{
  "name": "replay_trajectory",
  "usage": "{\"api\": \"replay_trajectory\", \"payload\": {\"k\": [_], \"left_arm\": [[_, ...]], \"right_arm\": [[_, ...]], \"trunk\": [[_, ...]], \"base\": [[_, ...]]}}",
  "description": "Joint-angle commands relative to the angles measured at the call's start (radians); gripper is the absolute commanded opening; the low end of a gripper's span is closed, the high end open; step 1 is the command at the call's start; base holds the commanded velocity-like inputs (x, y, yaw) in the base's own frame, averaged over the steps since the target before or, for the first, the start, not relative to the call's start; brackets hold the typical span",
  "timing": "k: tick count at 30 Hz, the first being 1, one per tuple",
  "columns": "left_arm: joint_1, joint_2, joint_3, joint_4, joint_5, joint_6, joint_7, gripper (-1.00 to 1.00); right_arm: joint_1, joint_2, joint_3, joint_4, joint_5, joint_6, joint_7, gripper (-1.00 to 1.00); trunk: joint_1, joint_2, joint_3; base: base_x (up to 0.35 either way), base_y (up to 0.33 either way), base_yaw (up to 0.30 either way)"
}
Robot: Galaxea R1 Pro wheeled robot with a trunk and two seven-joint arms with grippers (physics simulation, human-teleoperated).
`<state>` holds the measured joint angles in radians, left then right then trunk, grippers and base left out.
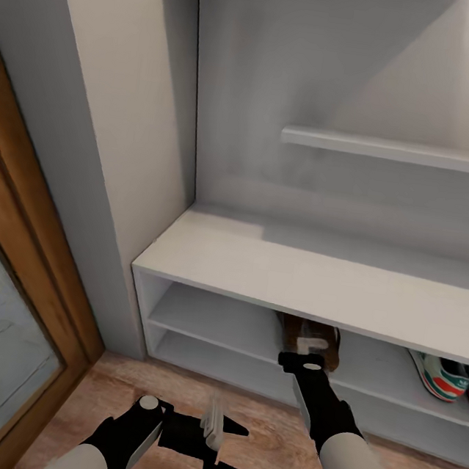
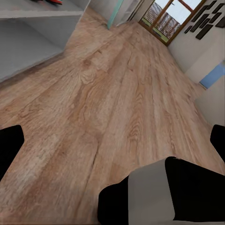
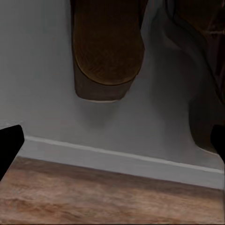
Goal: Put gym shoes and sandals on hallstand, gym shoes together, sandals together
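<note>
Right gripper (image 3: 112,138), spread and empty, hangs at the rack (image 1: 310,281) shelf's front edge beside sandals (image 3: 108,47); left gripper (image 1: 227,448) spread over open floor (image 2: 117,93).

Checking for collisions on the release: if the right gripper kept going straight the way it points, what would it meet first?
Probably the sandal lying on the shoe rack's shelf, directly ahead of the open right gripper. How far off it lies is unclear.

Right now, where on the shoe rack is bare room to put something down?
The pale grey hallstand's wide top board is bare. On the shelf below, the part left of the dark brown leather sandals is free; rightward, green-striped white sneakers crowd it.
</note>
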<state>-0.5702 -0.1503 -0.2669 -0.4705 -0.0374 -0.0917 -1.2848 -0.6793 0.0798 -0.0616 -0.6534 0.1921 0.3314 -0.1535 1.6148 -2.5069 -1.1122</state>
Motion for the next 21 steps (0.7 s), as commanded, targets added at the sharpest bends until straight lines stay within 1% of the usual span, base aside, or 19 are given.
{"api": "replay_trajectory", "payload": {"k": [1, 21], "left_arm": [[0.0, 0.0, 0.0, 0.0, -0.004, -0.01, -0.001, 1.0], [0.0, 0.0, 0.0, 0.0, -0.004, -0.009, -0.001, 1.0]], "right_arm": [[0.0, 0.001, -0.004, -0.002, 0.01, 0.006, 0.002, 1.0], [0.0, 0.003, 0.002, -0.002, 0.01, 0.006, 0.003, 1.0]], "trunk": [[-0.001, 0.0, -0.001], [-0.001, 0.0, -0.001]], "base": [[-0.336, 0.0, 0.0], [-0.339, 0.0, 0.0]]}}
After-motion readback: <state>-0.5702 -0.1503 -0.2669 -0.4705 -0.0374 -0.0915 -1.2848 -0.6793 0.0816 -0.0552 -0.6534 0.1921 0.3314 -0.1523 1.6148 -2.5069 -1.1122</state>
